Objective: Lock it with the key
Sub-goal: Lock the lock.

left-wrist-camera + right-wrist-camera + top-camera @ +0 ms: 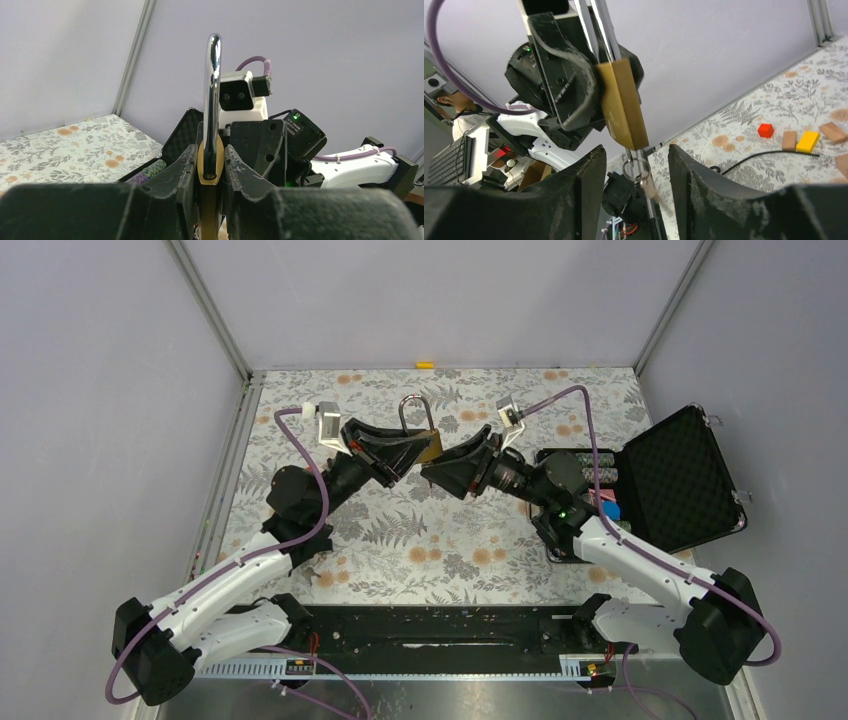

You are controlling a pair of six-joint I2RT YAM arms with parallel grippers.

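Top view: brass padlock (428, 443) clamped in left claw (408, 454) above mid-table (420, 550); right claw (447, 472) just beside, facing it from the right; open foam-lined case (690, 475) well apart.
Left wrist view: shackle (214, 85) upright, long axis vertical.
Right wrist view: key (631, 153) hanging under the padlock, between spread right-claw fingers (584, 195), touching neither; path unobstructed.

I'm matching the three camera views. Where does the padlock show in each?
Top external: padlock, just above centre.
Left wrist: centre, upright between the fingers of the left gripper.
Right wrist: upper centre, above the right gripper.
Shared landmark: floral tablecloth.
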